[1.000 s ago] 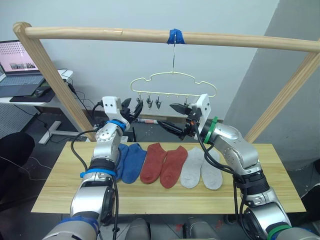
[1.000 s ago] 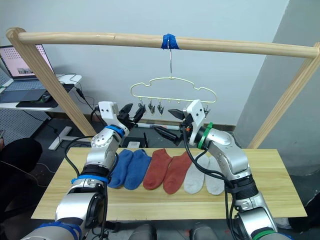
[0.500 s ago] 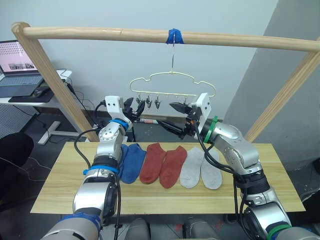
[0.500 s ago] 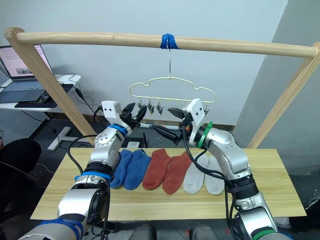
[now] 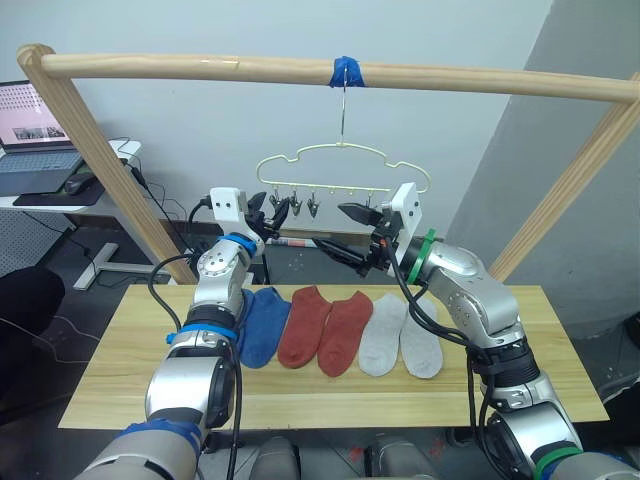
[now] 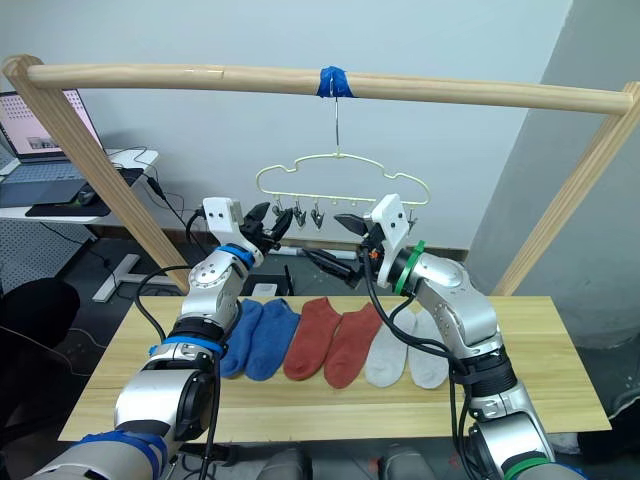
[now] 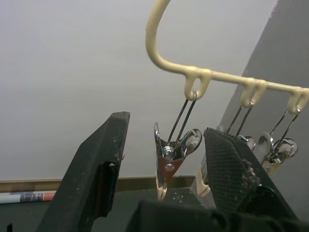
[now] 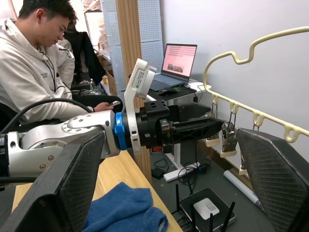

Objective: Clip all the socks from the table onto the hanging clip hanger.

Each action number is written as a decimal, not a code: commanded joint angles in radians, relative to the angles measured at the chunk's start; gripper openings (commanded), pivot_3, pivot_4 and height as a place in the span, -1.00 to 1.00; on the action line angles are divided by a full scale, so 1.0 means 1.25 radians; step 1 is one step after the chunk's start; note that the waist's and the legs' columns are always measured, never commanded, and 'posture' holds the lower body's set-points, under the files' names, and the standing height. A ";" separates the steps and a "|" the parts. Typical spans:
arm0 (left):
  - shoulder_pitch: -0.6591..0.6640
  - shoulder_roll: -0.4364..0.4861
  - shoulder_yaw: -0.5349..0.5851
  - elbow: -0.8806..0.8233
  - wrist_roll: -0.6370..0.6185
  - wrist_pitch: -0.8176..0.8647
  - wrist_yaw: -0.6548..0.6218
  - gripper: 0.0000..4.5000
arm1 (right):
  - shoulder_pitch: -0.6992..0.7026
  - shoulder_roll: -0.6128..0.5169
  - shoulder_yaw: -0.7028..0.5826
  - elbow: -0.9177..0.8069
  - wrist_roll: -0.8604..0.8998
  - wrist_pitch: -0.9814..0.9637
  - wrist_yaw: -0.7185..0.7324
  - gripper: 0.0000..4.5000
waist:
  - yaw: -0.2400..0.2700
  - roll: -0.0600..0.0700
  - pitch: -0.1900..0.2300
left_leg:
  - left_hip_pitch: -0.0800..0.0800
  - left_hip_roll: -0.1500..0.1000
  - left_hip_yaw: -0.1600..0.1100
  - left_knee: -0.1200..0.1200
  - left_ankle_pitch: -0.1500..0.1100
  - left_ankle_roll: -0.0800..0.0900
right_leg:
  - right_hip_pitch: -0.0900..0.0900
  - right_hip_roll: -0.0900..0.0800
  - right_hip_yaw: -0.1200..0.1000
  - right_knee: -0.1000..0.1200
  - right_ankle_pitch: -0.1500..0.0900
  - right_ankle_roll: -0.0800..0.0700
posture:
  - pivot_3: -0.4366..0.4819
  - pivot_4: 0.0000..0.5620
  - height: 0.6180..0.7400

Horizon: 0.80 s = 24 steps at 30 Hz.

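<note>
Left claw (image 7: 164,159) moved level around clip (image 7: 170,157); socks (image 5: 345,331) on table (image 5: 120,360)

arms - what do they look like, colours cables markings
Both arms are silver-grey metal segments with black joints and loose black cables running along them. The left arm carries blue bands, the right arm green ones. Each wrist has a white camera block, and each end effector, left and right, has two black, pointed, textured fingers.
</note>
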 commanded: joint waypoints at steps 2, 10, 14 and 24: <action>-0.025 0.008 0.012 -0.009 0.005 -0.025 0.000 0.22 | -0.017 0.001 -0.014 -0.040 0.010 0.000 -0.003 1.00 | 0.000 0.000 0.001 | 0.000 0.000 0.000 0.000 0.000 0.000 | 0.000 0.000 0.000 0.000 0.000 0.000 | -0.12 -0.63 1.00; -0.023 0.005 0.018 -0.012 0.000 -0.025 -0.015 -0.65 | -0.018 0.002 -0.012 -0.037 0.011 -0.001 -0.003 1.00 | 0.000 0.001 0.002 | -0.002 0.000 -0.003 0.001 0.000 0.000 | 0.000 0.000 -0.003 0.000 0.000 0.000 | -0.11 -0.63 1.00; -0.023 0.004 0.021 -0.021 -0.002 -0.027 -0.019 -0.88 | -0.016 0.004 -0.011 -0.035 0.011 -0.002 -0.002 1.00 | 0.001 0.002 0.002 | -0.003 0.000 -0.006 0.002 0.000 0.000 | 0.000 0.000 -0.007 0.000 0.000 0.000 | -0.10 -0.63 1.00; 0.013 0.045 -0.016 -0.113 0.045 0.036 -0.022 -0.99 | 0.070 -0.055 -0.024 0.001 -0.064 0.015 -0.070 1.00 | 0.005 0.005 0.005 | -0.004 0.000 -0.009 0.003 0.000 0.000 | 0.001 0.000 -0.010 0.001 0.000 0.000 | -0.04 -0.60 1.00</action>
